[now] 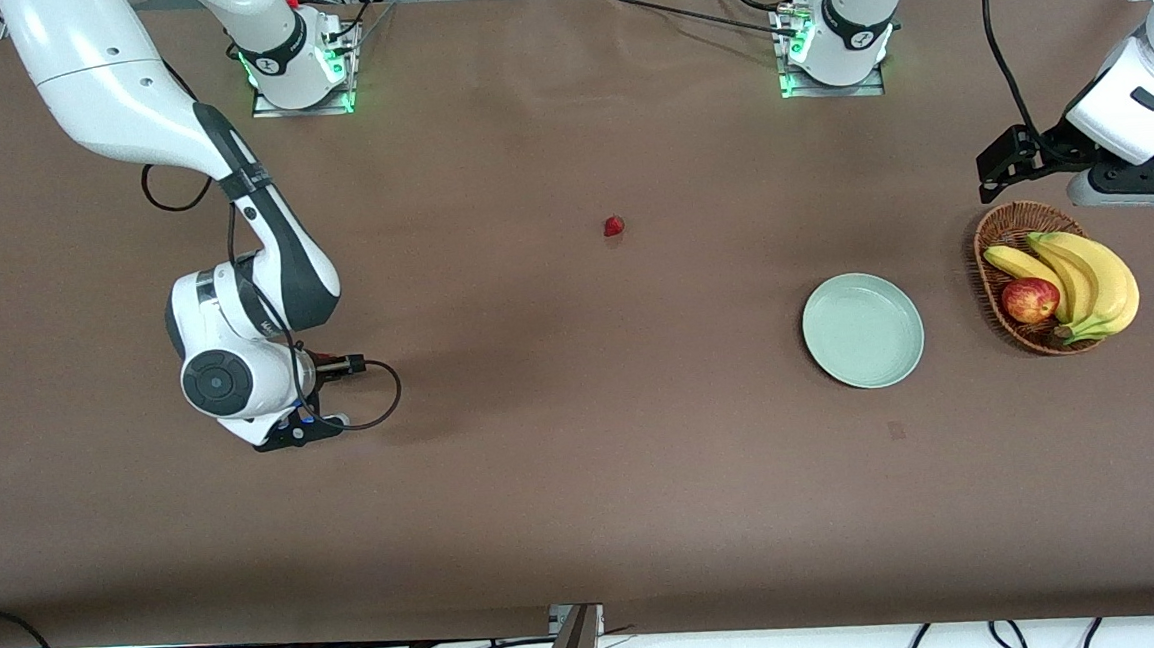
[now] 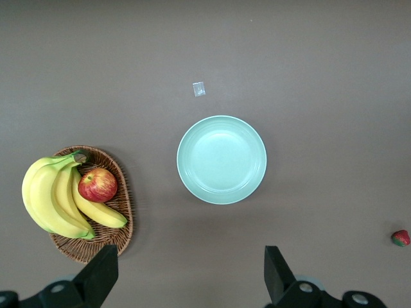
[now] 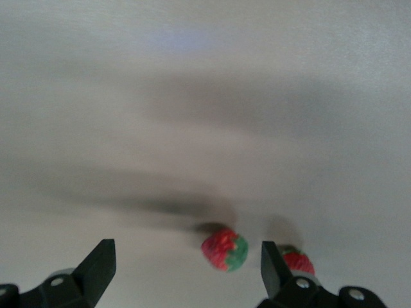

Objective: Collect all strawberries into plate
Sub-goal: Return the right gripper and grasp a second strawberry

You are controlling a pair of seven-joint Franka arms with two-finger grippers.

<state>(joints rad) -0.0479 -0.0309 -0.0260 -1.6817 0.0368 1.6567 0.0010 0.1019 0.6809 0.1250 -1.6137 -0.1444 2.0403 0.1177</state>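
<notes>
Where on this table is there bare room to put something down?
The widest bare cloth lies between the plate and the right gripper, nearer the front camera than the lone strawberry. The plate itself holds nothing. It is crowded under the open right gripper, over two strawberries, and at the basket beneath the open left gripper.

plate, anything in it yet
Nothing: the plate shows bare mint inside, no strawberries. Nothing covers it, so its whole inside is visible; what lies beneath it cannot be seen.

plate (image 1: 863, 331) beside basket (image 1: 1007, 228), strawberry (image 1: 613, 226) apart
</notes>
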